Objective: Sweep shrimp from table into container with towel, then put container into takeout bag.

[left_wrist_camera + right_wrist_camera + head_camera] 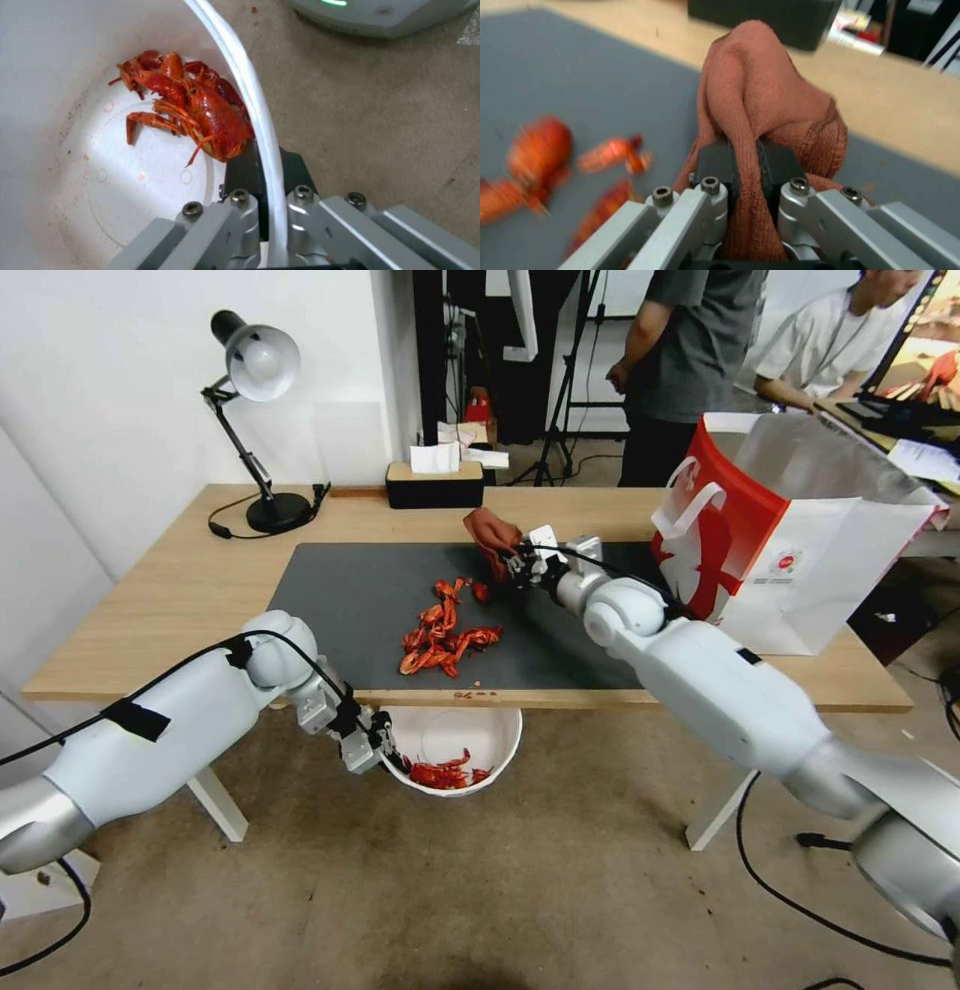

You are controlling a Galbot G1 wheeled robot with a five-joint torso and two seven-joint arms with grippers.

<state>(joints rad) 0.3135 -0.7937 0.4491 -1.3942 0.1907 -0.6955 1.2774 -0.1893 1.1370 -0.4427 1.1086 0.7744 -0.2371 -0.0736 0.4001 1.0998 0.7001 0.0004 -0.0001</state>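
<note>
Head view, from left to right: the left gripper (pixel 385 753) is clamped on the rim of the container (pixel 500 748), holding it under the desk's front edge; some shrimp (pixel 200 105) already lie inside. More shrimp (pixel 442 635) rest on the mat near that front edge. The right gripper (pixel 515 562) pinches the towel (pixel 490 532) behind them. The towel is soft and limp, so a bunched fold gives the best hold; the thin bowl probably flexes. A lamp (pixel 258 430) and tissue box (pixel 434 483) stand along the back edge, and the takeout bag (pixel 790 540) at the right end, none blocking the path.
</note>
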